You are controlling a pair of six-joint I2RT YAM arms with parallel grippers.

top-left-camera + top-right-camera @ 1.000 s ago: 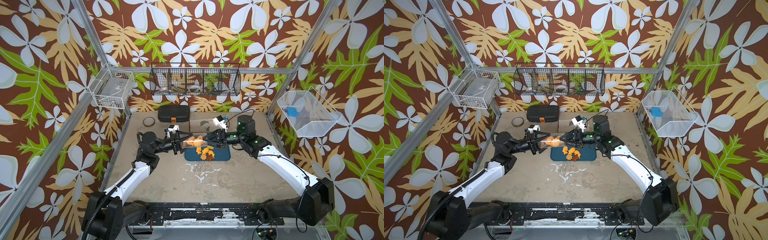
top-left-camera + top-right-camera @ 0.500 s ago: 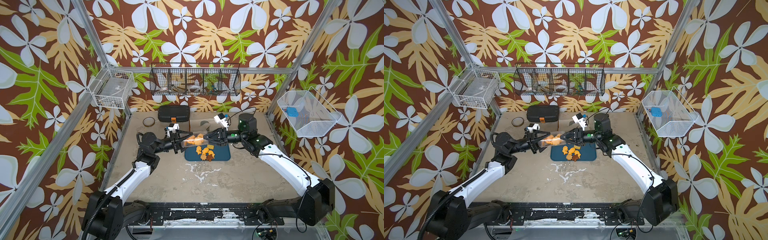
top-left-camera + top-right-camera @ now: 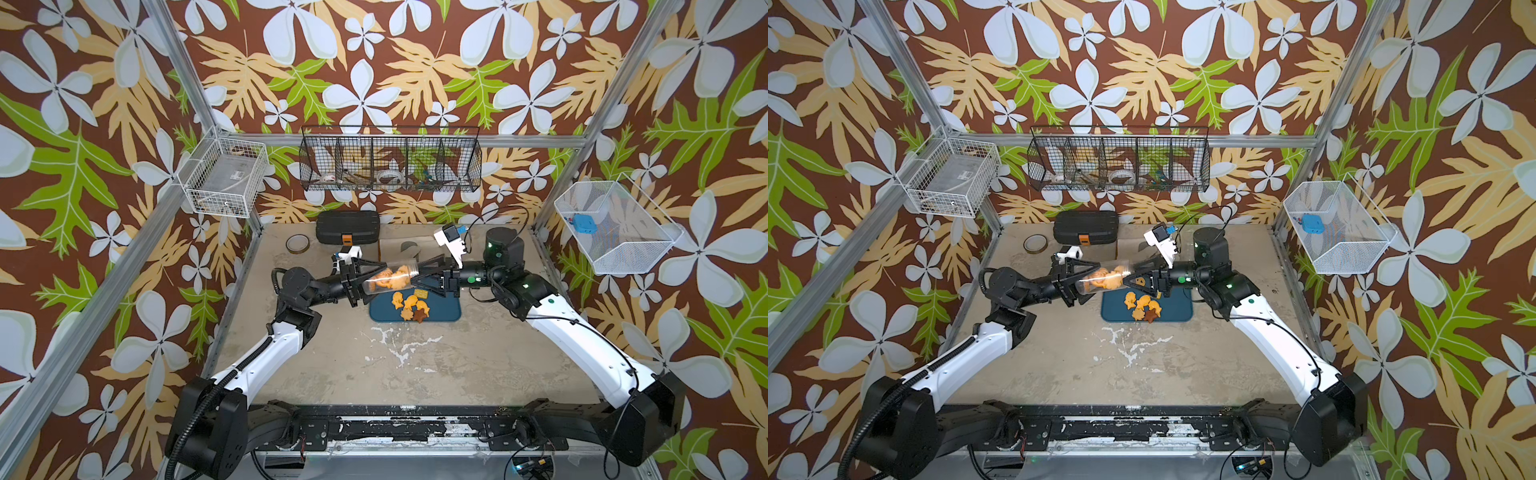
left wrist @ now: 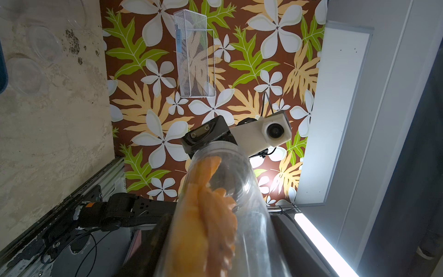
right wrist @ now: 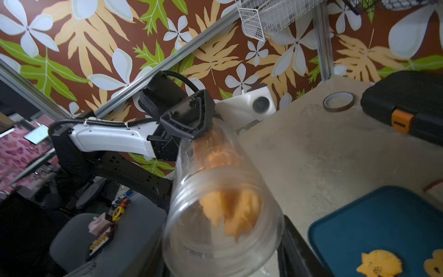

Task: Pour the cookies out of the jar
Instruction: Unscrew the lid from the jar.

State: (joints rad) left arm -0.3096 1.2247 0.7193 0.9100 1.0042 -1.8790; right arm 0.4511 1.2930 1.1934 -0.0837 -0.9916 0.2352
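Note:
A clear jar [image 3: 390,277] [image 3: 1106,279] hangs nearly level above the blue tray [image 3: 444,311] [image 3: 1177,311], held at both ends. My left gripper [image 3: 374,277] [image 3: 1094,277] is shut on its base and my right gripper [image 3: 420,277] [image 3: 1130,280] is shut on its threaded mouth end. Several orange cookies [image 4: 208,206] [image 5: 231,211] are still inside the jar [image 4: 242,196] [image 5: 223,230]. Several more cookies [image 3: 409,306] [image 3: 1143,306] [image 5: 378,263], one of them a brown star, lie in a loose heap on the tray [image 5: 383,215] below the mouth.
A black case [image 3: 348,226] and a tape roll [image 3: 297,243] sit at the back of the table. Wire baskets hang on the back wall [image 3: 390,160], the left wall [image 3: 224,183] and the right wall [image 3: 615,228]. White smears mark the table in front of the tray.
Both grippers have lifted the jar slightly, its mouth end rising. The cookies on the tray lie as they did a second ago.

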